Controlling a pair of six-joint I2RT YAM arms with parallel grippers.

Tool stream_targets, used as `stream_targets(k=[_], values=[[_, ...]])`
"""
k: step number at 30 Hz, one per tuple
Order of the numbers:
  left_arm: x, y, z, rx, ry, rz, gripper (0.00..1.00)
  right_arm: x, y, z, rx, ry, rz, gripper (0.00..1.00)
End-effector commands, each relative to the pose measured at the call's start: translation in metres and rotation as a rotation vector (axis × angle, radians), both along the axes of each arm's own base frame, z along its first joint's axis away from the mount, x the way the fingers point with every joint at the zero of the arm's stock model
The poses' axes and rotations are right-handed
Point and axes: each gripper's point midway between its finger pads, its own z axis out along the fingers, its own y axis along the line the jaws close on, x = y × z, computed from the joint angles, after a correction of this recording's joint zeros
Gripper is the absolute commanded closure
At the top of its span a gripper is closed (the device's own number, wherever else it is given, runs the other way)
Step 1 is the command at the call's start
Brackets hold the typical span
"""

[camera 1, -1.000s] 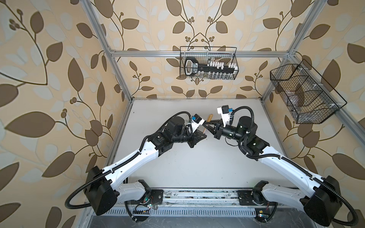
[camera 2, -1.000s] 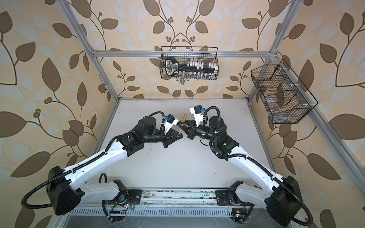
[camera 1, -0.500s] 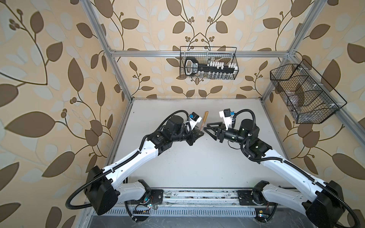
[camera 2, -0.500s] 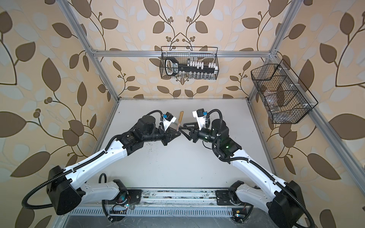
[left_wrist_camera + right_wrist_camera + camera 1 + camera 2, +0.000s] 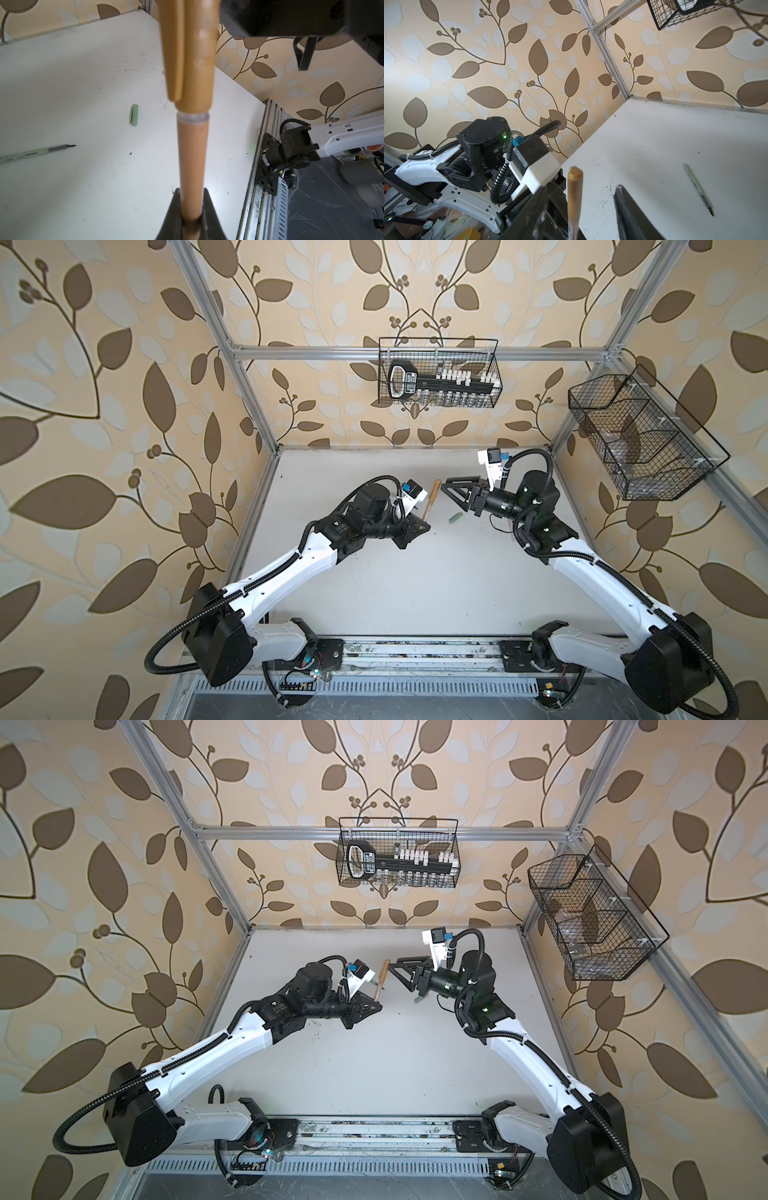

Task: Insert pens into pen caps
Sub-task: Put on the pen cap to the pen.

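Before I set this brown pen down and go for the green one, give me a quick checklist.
1. Brown cap on brown pen: ok; fully clicked home: cannot tell.
2. Left gripper shut on the barrel: ok.
3. Right gripper open, off the cap: ok.
4. Green cap lying free on table: ok.
5. Green pen uncapped, lying free, nothing on it: ok.

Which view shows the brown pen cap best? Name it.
Left wrist: the brown pen cap fills the frame, its seam with the brown pen visible. Right wrist shows its closed end; both top views show it tiny.
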Motion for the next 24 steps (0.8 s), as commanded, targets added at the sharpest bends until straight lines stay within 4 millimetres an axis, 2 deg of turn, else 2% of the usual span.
stream_targets(k=[1,14,24], values=[[-0.001,-0.005,0.015,-0.039,-0.016,-0.027,1.00,0.000,0.006,0.014,-0.002,-0.042,0.044,0.47],[-0.001,-0.005,0.017,-0.041,-0.026,-0.028,1.00,0.010,0.022,0.005,-0.056,-0.039,0.051,0.50],[0.000,-0.003,0.016,-0.032,-0.036,-0.019,1.00,0.013,0.028,0.001,-0.056,-0.026,0.067,0.67]])
